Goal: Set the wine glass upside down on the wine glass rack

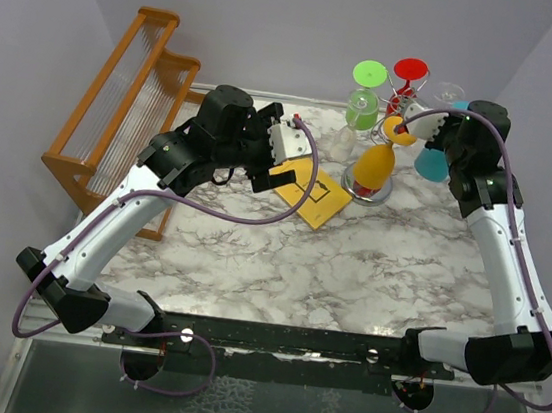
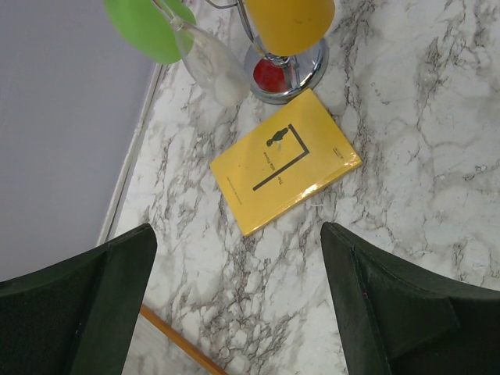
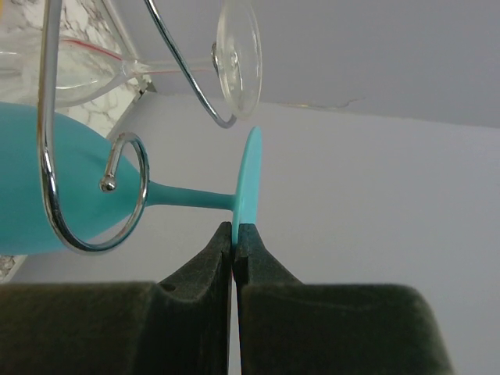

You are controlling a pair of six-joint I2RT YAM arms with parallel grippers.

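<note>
The silver wire rack stands at the back of the table on its shiny round base point(image 1: 374, 190). A teal wine glass point(image 1: 430, 165) hangs at the rack's right side, bowl down. My right gripper point(image 3: 234, 234) is shut on the rim of the glass's foot point(image 3: 248, 180). The teal stem point(image 3: 187, 197) crosses a curled wire arm point(image 3: 125, 191); I cannot tell whether it rests in it. My left gripper point(image 2: 238, 297) is open and empty above the marble, left of the rack, whose base also shows in the left wrist view point(image 2: 285, 70).
Orange point(image 1: 374, 163), green point(image 1: 364, 102), red point(image 1: 410, 70) and clear point(image 1: 449, 92) glasses hang on the rack. A yellow booklet point(image 1: 308, 190) lies just left of the base. The orange-brown wooden slatted rack point(image 1: 117, 106) stands at the left edge.
</note>
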